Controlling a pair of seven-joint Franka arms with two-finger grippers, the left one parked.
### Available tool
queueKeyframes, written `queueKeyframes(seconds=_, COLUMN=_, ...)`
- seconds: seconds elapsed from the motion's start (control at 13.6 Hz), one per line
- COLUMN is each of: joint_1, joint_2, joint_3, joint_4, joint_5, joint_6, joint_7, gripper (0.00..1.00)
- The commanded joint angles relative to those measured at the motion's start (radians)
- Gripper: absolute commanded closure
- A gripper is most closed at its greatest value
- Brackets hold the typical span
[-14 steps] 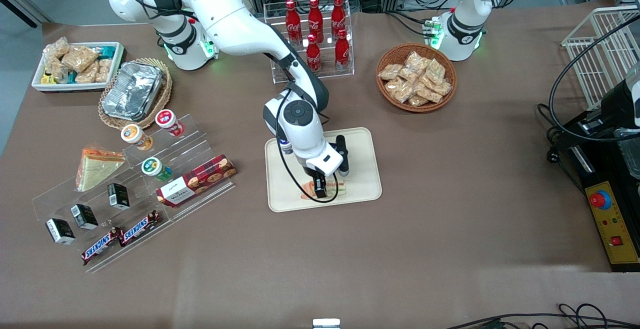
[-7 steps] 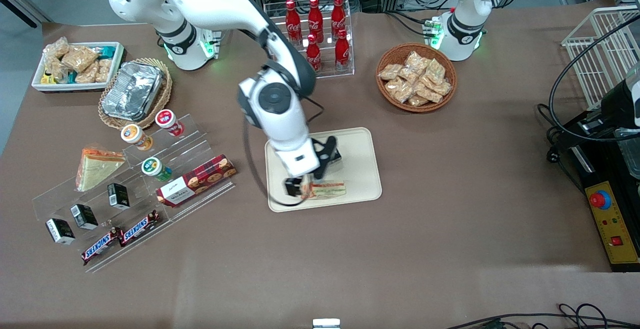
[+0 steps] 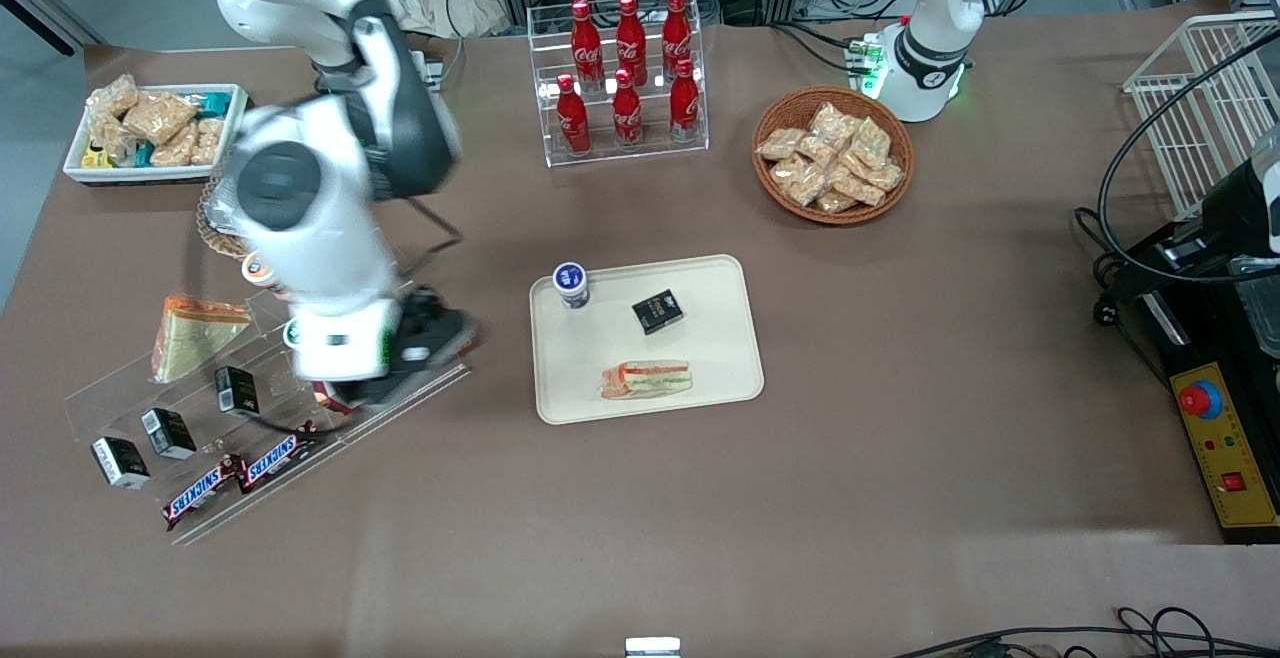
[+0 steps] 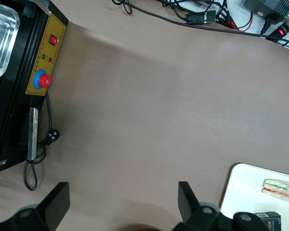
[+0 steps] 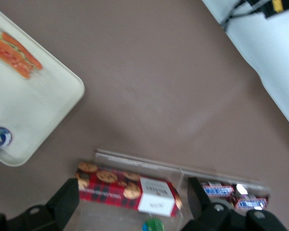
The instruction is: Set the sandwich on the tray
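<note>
The clear-wrapped sandwich (image 3: 647, 380), with green and orange-red stripes on its cut edge, lies flat on the cream tray (image 3: 720, 338), at the tray's edge nearest the front camera. It also shows in the right wrist view (image 5: 14, 53) on the tray (image 5: 43, 110), and in the left wrist view (image 4: 281, 188). My right gripper (image 3: 346, 396) hangs above the clear acrylic display stand, well away from the tray toward the working arm's end of the table. In the right wrist view the gripper (image 5: 132, 207) is open and empty above a red cookie box (image 5: 127, 187).
A blue-lidded cup (image 3: 571, 283) and a small black box (image 3: 657, 311) also sit on the tray. A second sandwich with an orange edge (image 3: 195, 333), black boxes and Snickers bars (image 3: 240, 473) are on the stand. A cola bottle rack (image 3: 625, 68) and a snack basket (image 3: 832, 153) stand farther back.
The gripper has let go of the sandwich, which stays on the tray. The arm has risen and swung away sideways to above the acrylic stand.
</note>
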Motion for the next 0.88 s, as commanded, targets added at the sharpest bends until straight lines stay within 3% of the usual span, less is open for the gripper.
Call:
queueKeyframes(seconds=0.0, joint_1=0.015, joint_2=-0.077, joint_3=-0.076, joint_4=-0.025, joint_5=-0.024, joint_6=-0.090, joint_7=0.030, gripper=0.00)
queueKeyframes(seconds=0.15, joint_1=0.013, joint_2=-0.102, joint_3=-0.109, joint_4=-0.025, joint_5=-0.024, joint_6=-0.123, joint_7=0.033, gripper=0.00)
queueKeyframes(seconds=0.66, joint_1=-0.003, joint_2=-0.109, joint_3=-0.351, joint_4=-0.018, joint_5=-0.012, joint_6=-0.087, joint_7=0.028, gripper=0.00)
queueKeyframes(seconds=0.81, joint_1=-0.045, joint_2=-0.111, joint_3=-0.368, joint_4=-0.018, joint_5=-0.010, joint_6=-0.068, joint_7=0.030, gripper=0.00)
